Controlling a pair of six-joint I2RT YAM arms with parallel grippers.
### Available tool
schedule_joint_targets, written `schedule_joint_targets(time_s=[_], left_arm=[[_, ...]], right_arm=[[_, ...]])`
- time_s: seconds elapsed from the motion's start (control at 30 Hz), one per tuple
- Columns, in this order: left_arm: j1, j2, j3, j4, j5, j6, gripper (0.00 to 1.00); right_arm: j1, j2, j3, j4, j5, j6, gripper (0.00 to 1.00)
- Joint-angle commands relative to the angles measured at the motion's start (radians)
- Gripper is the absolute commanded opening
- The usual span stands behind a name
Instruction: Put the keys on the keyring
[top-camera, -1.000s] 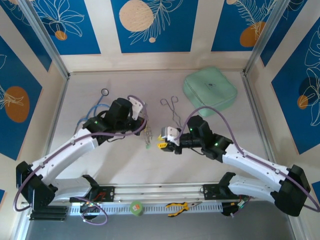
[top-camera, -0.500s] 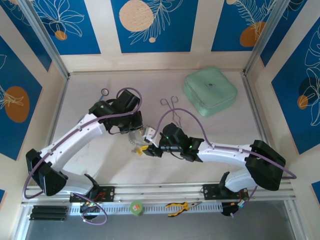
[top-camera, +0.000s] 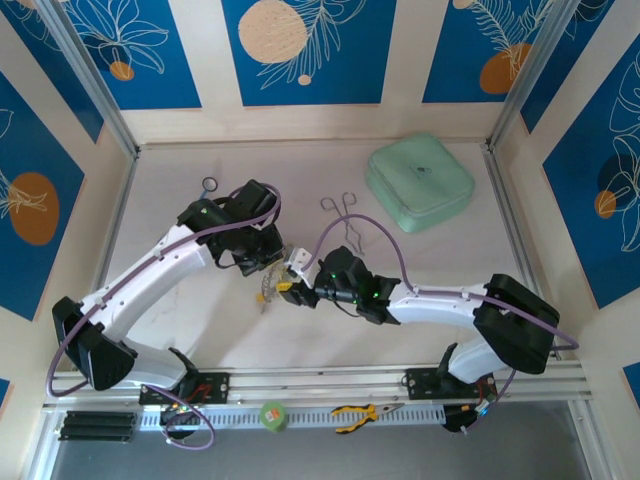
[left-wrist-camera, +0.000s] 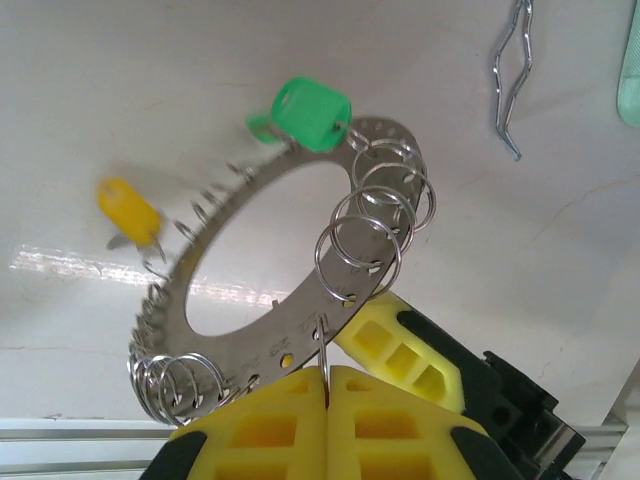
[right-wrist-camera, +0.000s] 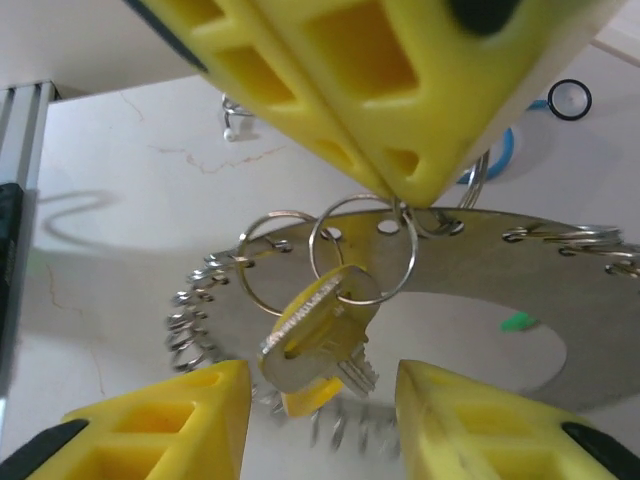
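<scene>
At the near rim of the keyring (left-wrist-camera: 305, 312), left gripper (left-wrist-camera: 327, 376) pinched tight on a small split ring threaded through the flat metal band, ring held above the table (left-wrist-camera: 150, 60). Just beside that grip, right gripper (right-wrist-camera: 320, 390) with jaws wide. A yellow key (right-wrist-camera: 318, 335) hangs between them from a small split ring (right-wrist-camera: 362, 248) threaded through the band; fingers not touching it. On the keyring's far rim: green key (left-wrist-camera: 312, 108) against the rim, plus a yellow-headed key (left-wrist-camera: 128, 208), blurred, attachment unclear. More split rings bunched along the rim either side of the left grip. Beyond the keyring, well apart, forceps (left-wrist-camera: 513, 75) flat on the table. Behind the keyring in right wrist view, stethoscope (right-wrist-camera: 568, 98). Far beyond the keyring, mint case (top-camera: 420, 183).
</scene>
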Motion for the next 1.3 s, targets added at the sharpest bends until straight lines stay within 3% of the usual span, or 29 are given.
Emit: schedule_joint_targets(time_s=[0.0, 0.13, 0.3, 0.57, 0.97, 1.27], left_arm=[[0.007, -0.007, 0.039, -0.035, 0.016, -0.059, 0.00], [0.009, -0.010, 0.030, -0.034, 0.025, -0.067, 0.00], [0.009, -0.015, 0.015, -0.024, 0.024, -0.079, 0.00], [0.009, -0.016, 0.013, -0.021, 0.022, -0.083, 0.00], [0.009, -0.020, 0.006, -0.006, 0.025, -0.093, 0.00], [0.010, -0.026, -0.009, -0.001, 0.035, -0.121, 0.00]], right_arm=[[-0.002, 0.003, 0.021, 0.044, 0.018, 0.006, 0.33], [-0.009, -0.005, 0.016, 0.045, 0.028, 0.013, 0.27], [-0.009, -0.004, 0.012, 0.056, 0.003, 0.014, 0.39], [-0.007, -0.013, 0.013, 0.074, 0.009, 0.009, 0.39], [-0.046, 0.015, -0.018, 0.098, -0.040, 0.062, 0.01], [-0.064, 0.076, -0.002, 0.081, -0.034, 0.100, 0.01]])
